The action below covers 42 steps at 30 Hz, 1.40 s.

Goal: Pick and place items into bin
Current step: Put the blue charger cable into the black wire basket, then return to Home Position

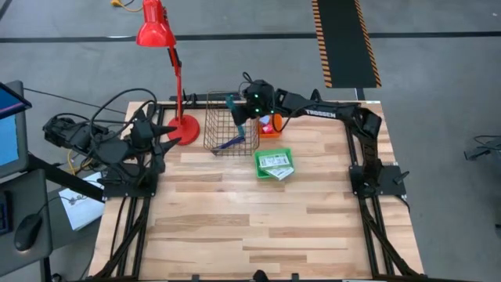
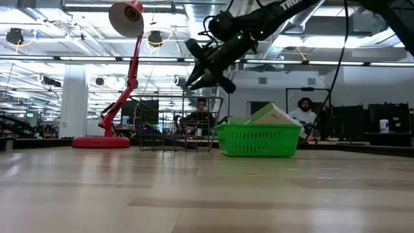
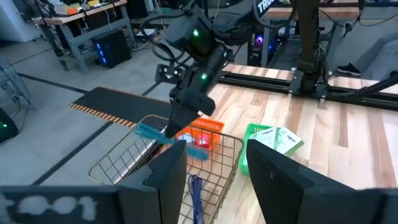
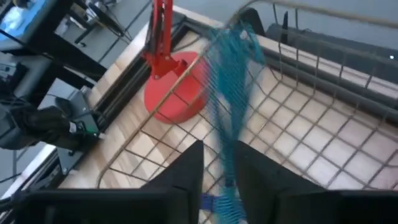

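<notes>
While the teal stick hangs tilted over the wire bin, it lies between the fingers of the right pincer, blurred in the right wrist view; the fingers stand narrowly apart, and whether they grip it I cannot tell. Below that pincer, a dark blue cord piece rests on the bin's floor. Beside the pincer sits an orange basket, and nearer the counter's middle a green basket holds white packets. Well apart, the left pincer waits half open, empty, by the red lamp.
</notes>
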### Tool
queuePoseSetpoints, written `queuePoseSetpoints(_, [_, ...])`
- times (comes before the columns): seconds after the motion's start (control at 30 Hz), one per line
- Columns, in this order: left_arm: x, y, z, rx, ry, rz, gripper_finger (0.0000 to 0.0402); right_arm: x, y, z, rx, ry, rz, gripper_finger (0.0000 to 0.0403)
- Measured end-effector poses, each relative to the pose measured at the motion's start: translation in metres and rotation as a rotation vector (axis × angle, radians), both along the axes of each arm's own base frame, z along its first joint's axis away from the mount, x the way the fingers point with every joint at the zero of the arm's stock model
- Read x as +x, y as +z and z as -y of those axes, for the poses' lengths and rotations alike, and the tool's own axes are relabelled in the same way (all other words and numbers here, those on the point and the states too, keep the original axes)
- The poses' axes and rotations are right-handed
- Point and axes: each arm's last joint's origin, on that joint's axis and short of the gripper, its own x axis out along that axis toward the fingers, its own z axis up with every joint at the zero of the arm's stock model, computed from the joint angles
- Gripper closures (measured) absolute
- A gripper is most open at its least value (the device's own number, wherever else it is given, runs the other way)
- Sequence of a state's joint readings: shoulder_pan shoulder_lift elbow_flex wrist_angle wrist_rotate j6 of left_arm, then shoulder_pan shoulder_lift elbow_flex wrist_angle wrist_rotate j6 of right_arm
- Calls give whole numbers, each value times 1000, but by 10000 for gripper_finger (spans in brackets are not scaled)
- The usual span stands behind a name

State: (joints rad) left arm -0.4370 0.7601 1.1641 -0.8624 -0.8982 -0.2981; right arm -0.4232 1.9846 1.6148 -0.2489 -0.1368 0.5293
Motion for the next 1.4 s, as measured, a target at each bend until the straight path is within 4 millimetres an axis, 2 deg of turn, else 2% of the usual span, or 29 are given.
queuePoseSetpoints(0.2, [-2,-2,-1,11,0,-25,244,1,8,1,-15,3,19,282])
queuePoseSetpoints(0.33, [-3,-2,-1,-68,5,16,244,2,18,0,-27,0,55,258])
queuePoseSetpoints(0.43, [-7,2,0,-108,-105,32,244,5,25,-3,42,-39,83,246])
queuePoseSetpoints(0.53, [-12,12,2,-154,-307,101,244,11,38,-12,99,-10,139,239])
queuePoseSetpoints(0.63, [-22,30,3,-161,-527,256,244,16,54,-29,114,119,183,235])
queuePoseSetpoints(0.73, [-35,46,2,-105,-722,432,244,20,81,-58,50,211,251,233])
queuePoseSetpoints(0.83, [-46,47,-1,-63,-782,499,244,14,112,-91,-36,270,309,232])
queuePoseSetpoints(1.0, [-45,11,-4,-112,-682,425,244,-17,167,-148,-141,336,423,232])
queuePoseSetpoints(1.13, [-46,-23,-4,-170,-670,467,244,-52,204,-190,-187,395,510,232])
queuePoseSetpoints(1.27, [-50,-60,-6,-217,-672,507,244,-86,225,-225,-305,388,515,232])
queuePoseSetpoints(1.4, [-58,-92,-10,-274,-668,558,244,-128,239,-246,-414,288,429,232])
